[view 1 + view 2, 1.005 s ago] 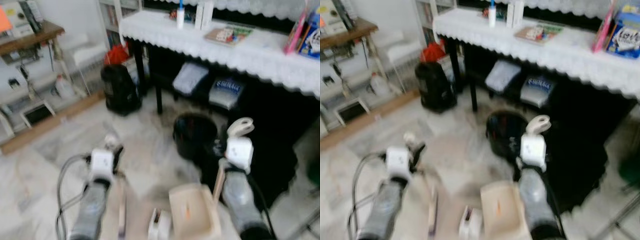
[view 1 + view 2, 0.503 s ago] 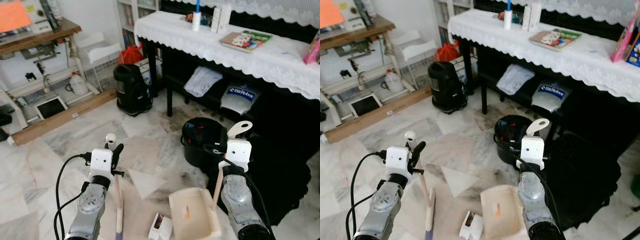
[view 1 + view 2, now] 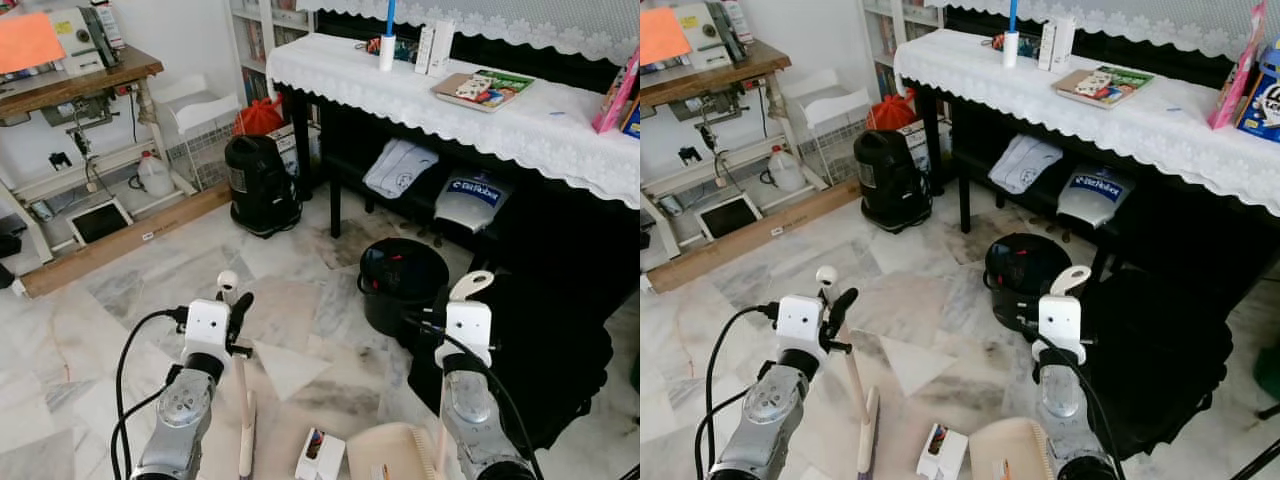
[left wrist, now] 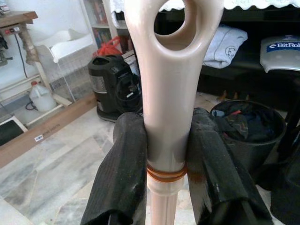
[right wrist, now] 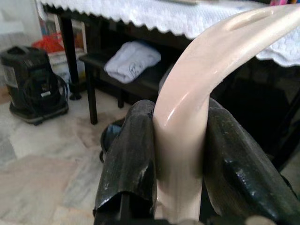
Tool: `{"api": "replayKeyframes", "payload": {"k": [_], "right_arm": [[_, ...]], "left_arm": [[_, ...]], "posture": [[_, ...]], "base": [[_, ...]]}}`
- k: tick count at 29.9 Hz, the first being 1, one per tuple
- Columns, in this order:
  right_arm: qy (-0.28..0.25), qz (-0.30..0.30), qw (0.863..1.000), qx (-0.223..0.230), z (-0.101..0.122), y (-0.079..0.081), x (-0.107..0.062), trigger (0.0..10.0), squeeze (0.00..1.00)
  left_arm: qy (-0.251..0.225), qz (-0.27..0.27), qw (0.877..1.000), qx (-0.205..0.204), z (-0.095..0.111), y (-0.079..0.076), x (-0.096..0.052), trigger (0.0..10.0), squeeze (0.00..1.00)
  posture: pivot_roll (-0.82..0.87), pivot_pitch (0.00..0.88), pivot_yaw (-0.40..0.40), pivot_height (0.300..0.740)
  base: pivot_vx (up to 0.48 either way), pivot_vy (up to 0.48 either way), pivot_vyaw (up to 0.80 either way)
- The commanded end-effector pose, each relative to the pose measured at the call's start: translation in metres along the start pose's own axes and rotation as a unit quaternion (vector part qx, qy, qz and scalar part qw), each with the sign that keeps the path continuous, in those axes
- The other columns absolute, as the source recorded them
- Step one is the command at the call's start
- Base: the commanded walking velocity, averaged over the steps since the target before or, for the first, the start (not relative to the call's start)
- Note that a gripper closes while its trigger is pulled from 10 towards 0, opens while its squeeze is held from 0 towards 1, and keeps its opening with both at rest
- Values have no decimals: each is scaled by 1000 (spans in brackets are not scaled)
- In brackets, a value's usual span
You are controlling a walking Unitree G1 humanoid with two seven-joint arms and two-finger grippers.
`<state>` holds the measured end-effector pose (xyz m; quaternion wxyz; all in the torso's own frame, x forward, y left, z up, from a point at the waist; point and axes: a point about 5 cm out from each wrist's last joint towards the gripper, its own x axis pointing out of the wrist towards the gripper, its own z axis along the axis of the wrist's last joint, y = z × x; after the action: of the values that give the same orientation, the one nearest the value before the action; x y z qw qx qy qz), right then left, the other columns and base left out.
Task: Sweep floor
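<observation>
From the head views, the left tool (image 3: 236,305) pinches the slim beige plastic broom handle (image 3: 243,400) near its top, bristles down on the marble floor (image 3: 150,290); it looks light and stiff. In the left wrist view, black fingers (image 4: 122,173) press just above an orange band. In the right wrist view, the right tool (image 5: 180,154) clamps the curved, glossy, likely slippery beige dustpan handle (image 5: 197,89), the pan (image 3: 395,458) near on the floor.

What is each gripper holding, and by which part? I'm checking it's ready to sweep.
Left gripper clamps the broom on its handle near the top; right gripper clamps the dustpan on its handle.
</observation>
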<state>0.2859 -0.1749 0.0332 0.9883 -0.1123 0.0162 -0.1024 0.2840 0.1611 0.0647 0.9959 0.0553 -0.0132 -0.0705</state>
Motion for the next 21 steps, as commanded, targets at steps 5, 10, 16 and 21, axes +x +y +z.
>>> {"api": "replayKeyframes", "payload": {"k": [5,10,16,21], "right_arm": [[-14,-9,1000,-11,1,-2,0,10000,0],[-27,-19,999,-12,6,-6,4,10000,0],[-20,-17,1000,-17,4,-3,5,10000,0],[20,-7,999,-27,-11,4,-3,10000,0]], "left_arm": [[-7,1,1000,-1,5,5,3,10000,0],[-9,-2,1000,-2,5,4,3,10000,0],[-10,-4,1000,-2,6,4,3,10000,0],[-11,-5,1000,-2,6,4,3,10000,0]], "posture": [[90,0,75,740],[89,0,77,740],[93,0,81,740],[97,0,83,740]], "base": [[0,0,0],[0,0,0],[0,0,0],[0,0,0]]}}
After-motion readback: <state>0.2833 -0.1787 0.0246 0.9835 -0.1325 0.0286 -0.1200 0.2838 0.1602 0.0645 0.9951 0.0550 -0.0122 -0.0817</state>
